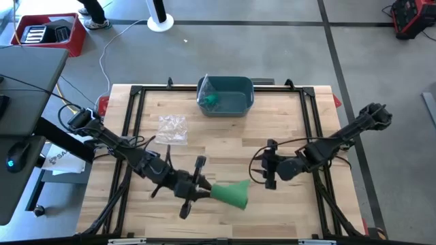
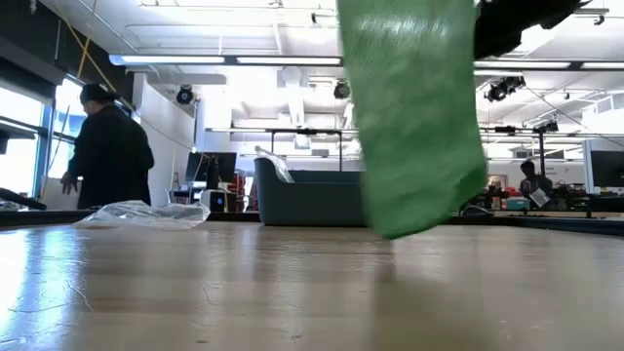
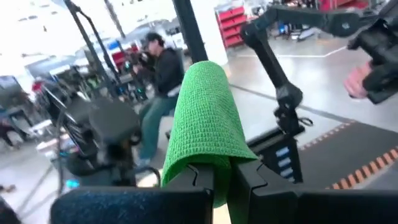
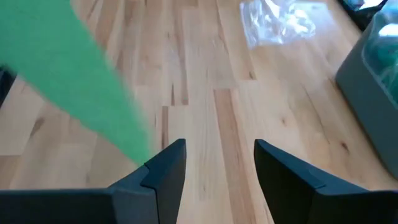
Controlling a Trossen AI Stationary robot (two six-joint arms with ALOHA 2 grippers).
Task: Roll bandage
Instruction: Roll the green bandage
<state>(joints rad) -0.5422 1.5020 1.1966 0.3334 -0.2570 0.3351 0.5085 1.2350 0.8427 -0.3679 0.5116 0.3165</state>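
Both my arms are dark, slender, jointed tubes with thin black cables looping off them. My left gripper [image 1: 195, 178] and right gripper [image 4: 217, 168] have matte black, blocky, angular fingers.

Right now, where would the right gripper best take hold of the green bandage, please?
Probably at its free hanging end, coming in from the right: the left gripper is shut on the other end, while the right gripper is open facing it.
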